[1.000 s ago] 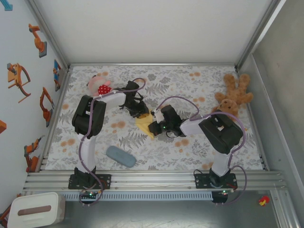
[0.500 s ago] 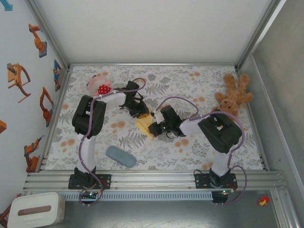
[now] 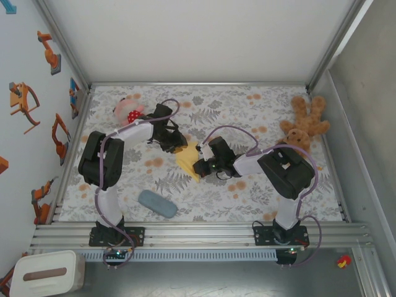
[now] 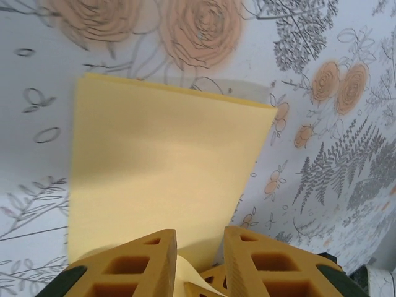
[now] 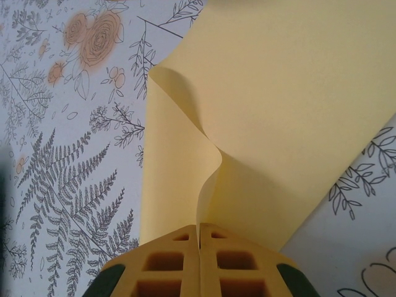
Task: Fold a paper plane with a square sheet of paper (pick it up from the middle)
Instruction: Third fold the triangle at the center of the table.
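Counter [image 3: 266, 198] centre: square sheet of paper [image 3: 187, 159], buckled.
Its 4 o'clock edge is pinched by the right fingers [image 5: 167, 260], pressed together; the left fingers [image 4: 136, 266] stand slightly apart astride its 11 o'clock edge.

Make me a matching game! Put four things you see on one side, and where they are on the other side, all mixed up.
Things:
1. teddy bear
2. pad
3. paper
4. pink toy

Places:
A. in the middle
B. far right corner
C. far left corner
D. near edge, left of middle

Pairs: 1-B, 2-D, 3-A, 4-C
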Available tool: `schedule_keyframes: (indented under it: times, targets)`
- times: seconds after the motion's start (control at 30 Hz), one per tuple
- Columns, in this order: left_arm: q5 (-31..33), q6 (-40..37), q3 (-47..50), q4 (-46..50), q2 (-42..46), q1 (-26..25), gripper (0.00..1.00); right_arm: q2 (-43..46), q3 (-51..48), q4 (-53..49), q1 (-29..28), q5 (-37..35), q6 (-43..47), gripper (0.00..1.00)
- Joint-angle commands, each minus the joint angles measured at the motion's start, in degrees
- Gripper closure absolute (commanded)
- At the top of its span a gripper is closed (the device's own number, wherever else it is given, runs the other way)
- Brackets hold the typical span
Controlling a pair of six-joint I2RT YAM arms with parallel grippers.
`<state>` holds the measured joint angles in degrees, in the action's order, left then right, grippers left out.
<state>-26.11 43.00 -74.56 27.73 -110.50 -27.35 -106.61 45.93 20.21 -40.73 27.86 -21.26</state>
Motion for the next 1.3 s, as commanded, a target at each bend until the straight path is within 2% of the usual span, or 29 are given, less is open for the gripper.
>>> schedule_keyframes:
  times: [0.0, 0.37, 0.8, 1.07, 1.27]
  targets:
    - [1.0, 0.3, 1.2, 0.8, -1.4, 0.0, 0.76, -0.4, 1.6, 0.2, 0.3, 1.7, -0.8, 1.00]
    - [1.4, -1.1, -1.5, 2.8, -6.1, -0.1, 0.78, -0.8, 2.3, 0.9, 0.6, 3.9, -0.7, 1.00]
    - [0.6, -1.9, -1.9, 3.5, -6.8, -0.3, 0.80, -1.7, 3.1, -0.3, 0.8, 4.0, -0.5, 1.00]
    - [0.7, -2.2, -2.7, 4.1, -5.6, -0.3, 0.80, -2.2, 3.6, -1.0, 0.8, 4.0, -0.3, 1.00]
    - [1.9, -1.5, -3.7, 4.2, -1.2, -0.3, 0.78, -2.7, 3.7, -1.7, 0.8, 4.1, -0.3, 1.00]
